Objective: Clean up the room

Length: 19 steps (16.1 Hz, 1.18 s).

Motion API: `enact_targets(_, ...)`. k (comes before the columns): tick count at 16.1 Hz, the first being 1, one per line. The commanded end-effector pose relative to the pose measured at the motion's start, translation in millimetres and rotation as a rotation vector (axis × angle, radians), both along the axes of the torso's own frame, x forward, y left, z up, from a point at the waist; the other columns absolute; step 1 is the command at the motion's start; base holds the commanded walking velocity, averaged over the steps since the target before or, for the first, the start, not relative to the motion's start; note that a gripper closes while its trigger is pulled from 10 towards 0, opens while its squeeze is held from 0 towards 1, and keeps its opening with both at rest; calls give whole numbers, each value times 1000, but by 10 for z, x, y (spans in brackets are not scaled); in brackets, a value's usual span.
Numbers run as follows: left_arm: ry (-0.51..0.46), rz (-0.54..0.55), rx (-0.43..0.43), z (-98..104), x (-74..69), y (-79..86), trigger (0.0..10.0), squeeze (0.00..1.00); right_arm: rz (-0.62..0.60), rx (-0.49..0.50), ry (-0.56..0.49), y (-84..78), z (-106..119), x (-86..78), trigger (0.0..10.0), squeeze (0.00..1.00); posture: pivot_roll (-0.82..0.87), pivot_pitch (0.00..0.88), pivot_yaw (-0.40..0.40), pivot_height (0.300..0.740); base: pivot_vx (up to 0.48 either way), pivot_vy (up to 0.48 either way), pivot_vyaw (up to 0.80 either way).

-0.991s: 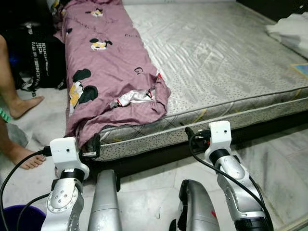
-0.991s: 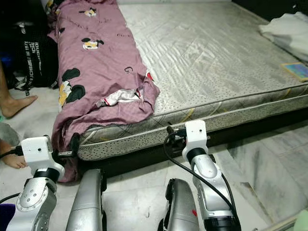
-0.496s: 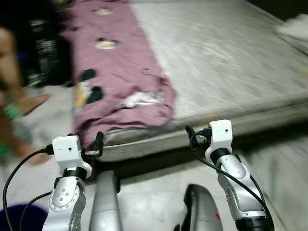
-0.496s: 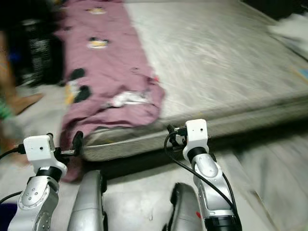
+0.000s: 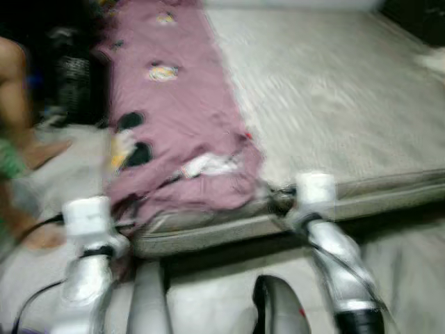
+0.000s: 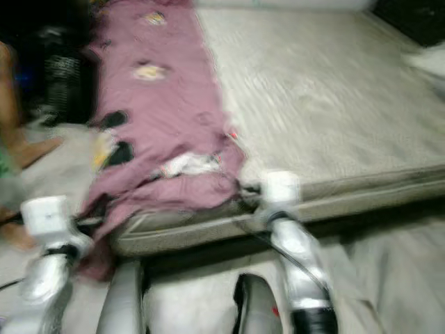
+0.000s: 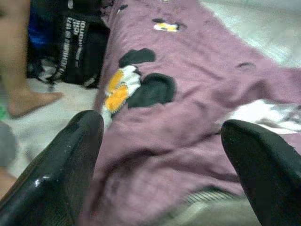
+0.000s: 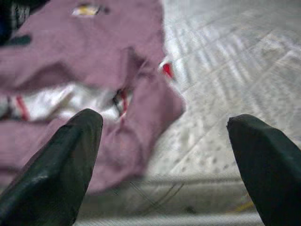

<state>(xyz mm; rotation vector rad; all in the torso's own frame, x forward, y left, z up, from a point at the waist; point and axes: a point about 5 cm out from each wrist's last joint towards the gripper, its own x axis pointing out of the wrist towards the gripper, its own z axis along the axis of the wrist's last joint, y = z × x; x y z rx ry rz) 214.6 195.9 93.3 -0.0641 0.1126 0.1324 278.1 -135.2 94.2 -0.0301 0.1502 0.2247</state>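
Left eye view: one purple blanket, one mattress

Head eyes look down at the mattress; wrist cameras face it closely.

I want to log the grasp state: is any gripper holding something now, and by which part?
Nothing is held. The left gripper and the right gripper are both open, in front of the purple blanket at the mattress edge.
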Motion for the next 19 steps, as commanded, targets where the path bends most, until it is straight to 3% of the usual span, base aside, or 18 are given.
enact_targets(1, -16, -52, -27, 27, 40, -155, 10000, 0, -66, -34, 25, -224, -55, -30, 10000, 0, 99, 41, -59, 536, 416, 0, 0)
enact_targets(4, -12, -53, -27, 21, 43, -155, 10000, 0, -66, -32, 27, -223, -64, -23, 10000, 0, 102, 36, -58, 536, 391, 0, 0)
enact_targets(9, 13, -72, -48, -7, 114, -188, 10000, 0, -66, -35, 29, -224, -69, -20, 10000, 0, 97, 33, -58, 536, 0, 0, 0)
enact_targets(15, 41, -61, -55, -39, 318, -128, 10000, 0, -74, -42, 31, -251, -63, -22, 10000, 0, 86, 37, -64, 536, 0, 0, 0)
enact_targets(19, 74, -45, -99, -101, 582, -179, 10000, 0, -88, -51, 27, -312, -33, -52, 10000, 0, 41, 42, -64, 536, 0, 0, -670)
